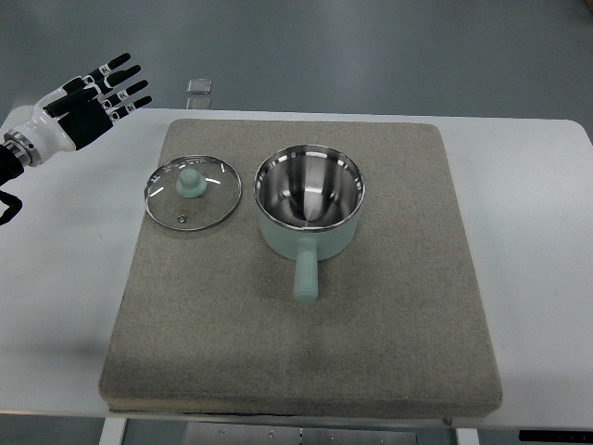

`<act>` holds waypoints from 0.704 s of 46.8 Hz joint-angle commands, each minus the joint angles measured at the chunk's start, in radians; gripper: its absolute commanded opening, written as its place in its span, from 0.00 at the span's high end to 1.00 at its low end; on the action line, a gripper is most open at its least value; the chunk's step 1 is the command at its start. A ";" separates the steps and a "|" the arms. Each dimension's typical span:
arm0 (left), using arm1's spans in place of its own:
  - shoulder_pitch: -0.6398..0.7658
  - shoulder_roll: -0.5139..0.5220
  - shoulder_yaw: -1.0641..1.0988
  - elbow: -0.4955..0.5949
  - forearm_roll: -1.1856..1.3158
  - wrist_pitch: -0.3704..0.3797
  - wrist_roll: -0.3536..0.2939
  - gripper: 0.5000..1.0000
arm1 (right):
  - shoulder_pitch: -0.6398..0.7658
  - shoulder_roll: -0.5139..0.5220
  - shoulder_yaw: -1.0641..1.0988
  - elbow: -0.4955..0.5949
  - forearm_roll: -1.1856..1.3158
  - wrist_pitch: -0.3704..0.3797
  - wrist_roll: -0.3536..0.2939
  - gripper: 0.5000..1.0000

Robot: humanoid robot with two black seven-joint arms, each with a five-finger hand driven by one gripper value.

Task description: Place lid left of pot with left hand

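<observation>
Here the lid (192, 193) lies flat on a grey mat (389, 315), just to the left of the pot (309, 201). It is a round glass lid with a metal rim and a pale green knob in its middle, and the knob points up. A small hole shows in the glass near the front edge of the lid. Between the rim of the lid and the wall of the pot there is only a narrow strip of mat, so the two are close but they do not touch.

The pot is pale green outside and shiny steel inside, and nothing is in it. It stands upright near the middle of the mat. Its handle has the same green colour and points toward the lower edge of the picture.

The mat is square and covers most of the white tabletop (533, 232).

The left hand (88, 102) is at the upper left corner of the picture, above the tabletop and off the mat, well apart from the lid. Its fingers are stretched and spread, and it holds nothing. The arm comes in from the left edge.

Behind the mat, at the far edge of the tabletop, a small grey object (199, 86) is seen; it is too small to tell what it is.
</observation>
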 commanded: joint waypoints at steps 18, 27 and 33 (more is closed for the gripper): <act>0.000 0.000 0.000 0.000 0.002 0.000 -0.002 0.01 | 0.000 0.000 0.000 0.000 0.000 0.000 0.000 0.16; 0.000 0.002 0.000 0.000 0.006 0.000 -0.002 0.01 | 0.003 0.000 0.005 0.000 0.000 0.000 0.002 0.16; 0.000 0.002 -0.001 0.000 0.006 0.000 -0.002 0.01 | 0.003 0.000 0.003 0.000 0.000 0.000 0.002 0.16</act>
